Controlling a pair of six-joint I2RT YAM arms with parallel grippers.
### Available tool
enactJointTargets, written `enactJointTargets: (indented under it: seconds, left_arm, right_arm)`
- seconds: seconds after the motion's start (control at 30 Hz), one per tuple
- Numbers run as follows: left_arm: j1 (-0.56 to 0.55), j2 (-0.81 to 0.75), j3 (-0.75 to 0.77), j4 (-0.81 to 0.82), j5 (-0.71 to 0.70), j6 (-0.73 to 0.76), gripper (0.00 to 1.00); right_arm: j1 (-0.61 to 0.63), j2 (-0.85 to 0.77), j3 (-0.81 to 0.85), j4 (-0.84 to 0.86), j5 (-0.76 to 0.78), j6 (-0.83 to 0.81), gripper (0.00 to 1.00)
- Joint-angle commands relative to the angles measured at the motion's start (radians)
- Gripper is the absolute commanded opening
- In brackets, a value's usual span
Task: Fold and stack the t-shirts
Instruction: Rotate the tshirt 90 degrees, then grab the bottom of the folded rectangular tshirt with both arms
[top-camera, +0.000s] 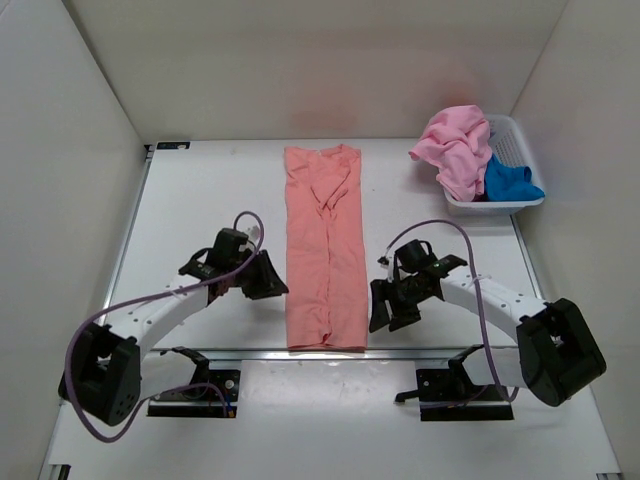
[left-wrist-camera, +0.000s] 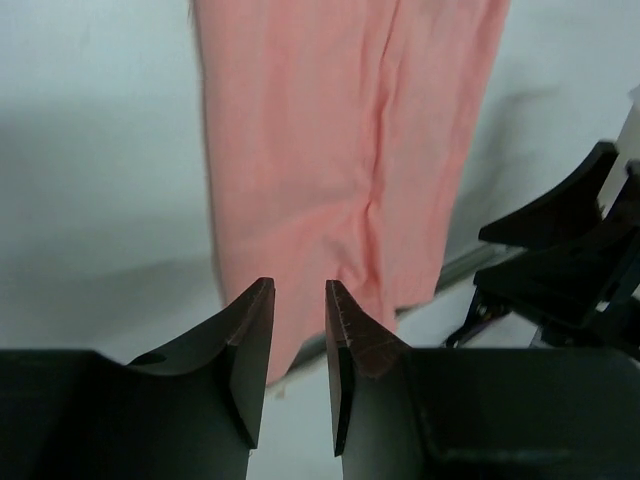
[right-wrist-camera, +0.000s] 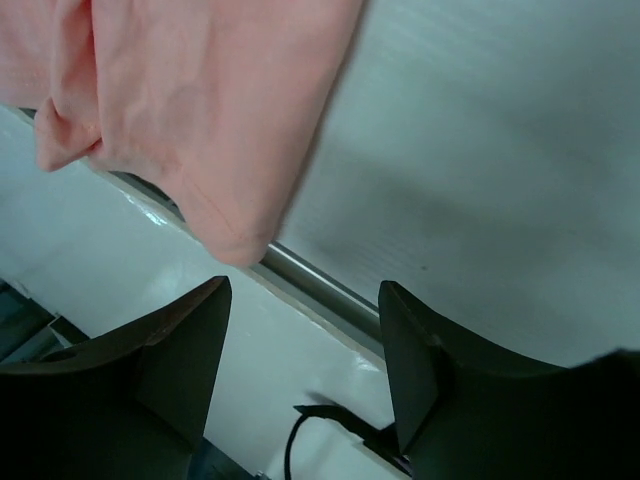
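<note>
While the left gripper (top-camera: 264, 280) hangs just beside the left edge of the salmon t-shirt (top-camera: 325, 250), its jaws stand a narrow way apart with nothing between them, as the left wrist view shows. The salmon t-shirt lies flat down the middle of the table (top-camera: 200, 190) as a long narrow strip. Its sides are turned in to a crease along its centre, the collar end is far, and the hem end reaches the metal rail across the table. On its other side the right gripper (top-camera: 388, 308) hovers near the hem corner, jaws spread wide and empty.

By my judgement the lengthwise fold is done and the crosswise fold is in hand. The next move calls for each gripper to come down on its own hem corner, pinch through all the layers, and carry the hem toward the collar together, so the turned-in sides do not fall open.

Far right, the white basket (top-camera: 512, 128) holds the pink t-shirt (top-camera: 455, 150), heaped and spilling over its left rim, with the blue t-shirt (top-camera: 510, 182) bunched beside it. Neither is folded yet.
</note>
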Motion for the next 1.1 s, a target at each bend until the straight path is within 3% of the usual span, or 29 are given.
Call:
enactJointTargets:
  seconds: [0.0,0.23,0.7,0.77,0.8,0.83,0.87,1.07]
  left_arm:
    - [-0.035,-0.078,-0.072,-0.048,0.037,-0.035,0.38]
    - [-0.132,-0.117,-0.175,-0.063,0.015,-0.078,0.41]
    - [-0.324,0.112,-0.123,-0.011,-0.017,-0.098,0.45]
    - [-0.342,0.158,-0.107,-0.002,-0.022,-0.095,0.43]
    - [-0.338,0.178,-0.109,-0.011,-0.014,-0.086,0.28]
    - [-0.336,0.186,-0.103,-0.006,0.006,-0.083,0.11]
    - [-0.324,0.186,-0.100,-0.017,0.027,-0.066,0.00]
    - [-0.305,0.175,-0.063,-0.192,0.035,0.064,0.00]
  right_arm:
    - [0.062,-0.033,-0.034,0.108,-0.029,0.121,0.58]
    - [0.152,-0.047,-0.112,0.241,-0.040,0.266,0.56]
    - [0.270,0.077,-0.064,0.309,-0.018,0.310,0.54]
    - [0.286,0.097,-0.053,0.309,-0.012,0.301,0.46]
    - [0.287,0.110,-0.045,0.312,-0.012,0.293,0.29]
    - [0.292,0.113,-0.036,0.303,-0.021,0.289,0.04]
    - [0.290,0.122,-0.028,0.286,-0.026,0.278,0.00]
    - [0.281,0.094,-0.034,0.202,-0.073,0.218,0.00]
